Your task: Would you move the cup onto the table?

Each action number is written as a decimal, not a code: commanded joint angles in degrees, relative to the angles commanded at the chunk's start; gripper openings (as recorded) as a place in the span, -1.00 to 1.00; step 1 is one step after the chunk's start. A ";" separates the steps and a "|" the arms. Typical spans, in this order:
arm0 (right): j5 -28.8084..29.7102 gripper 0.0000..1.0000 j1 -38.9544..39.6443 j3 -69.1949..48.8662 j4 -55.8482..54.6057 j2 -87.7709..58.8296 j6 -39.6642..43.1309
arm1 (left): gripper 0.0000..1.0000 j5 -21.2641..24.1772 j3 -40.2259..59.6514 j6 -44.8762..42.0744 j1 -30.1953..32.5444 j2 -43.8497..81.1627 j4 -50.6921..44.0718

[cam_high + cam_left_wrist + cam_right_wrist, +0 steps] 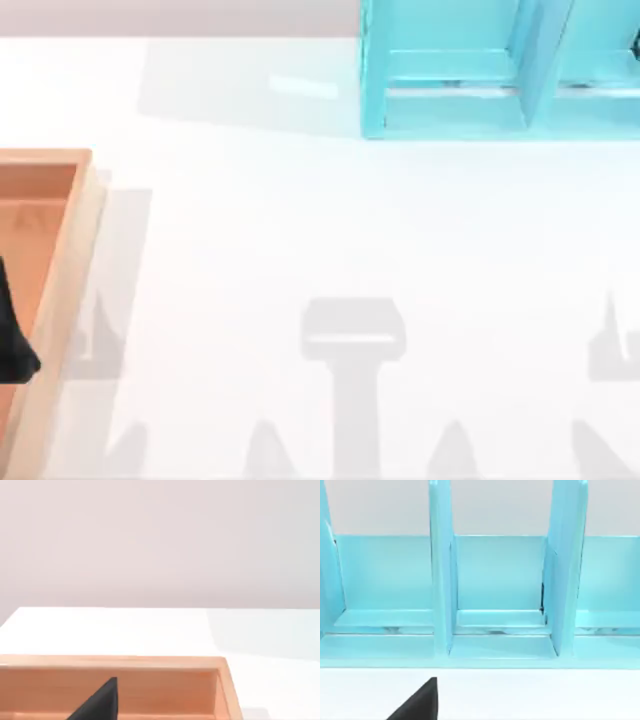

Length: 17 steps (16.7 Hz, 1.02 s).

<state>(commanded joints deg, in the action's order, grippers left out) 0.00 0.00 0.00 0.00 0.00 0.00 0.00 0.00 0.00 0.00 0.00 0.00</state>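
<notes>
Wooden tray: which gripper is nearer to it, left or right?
Left. The left gripper is over the tray; the right gripper faces the turquoise shelf, far to the tray's right.

The top view looks straight down on the white table (300, 230), with the wooden tray (60, 260) at its left edge and the turquoise shelf unit (470, 110) at its far right. The left wrist view looks low and level past its dark finger (100, 702) across the tray, shared with the top view. The right wrist view faces the shelf unit closely beyond its finger (420, 702).
</notes>
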 joint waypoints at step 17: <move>0.00 1.00 0.00 0.00 0.00 0.00 0.00 | 1.00 0.01 46.94 -12.18 -11.48 60.82 -54.41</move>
<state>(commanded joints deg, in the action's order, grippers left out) 0.00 0.00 0.00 0.00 0.00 0.00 0.01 46.94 -12.18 -11.48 60.82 -54.41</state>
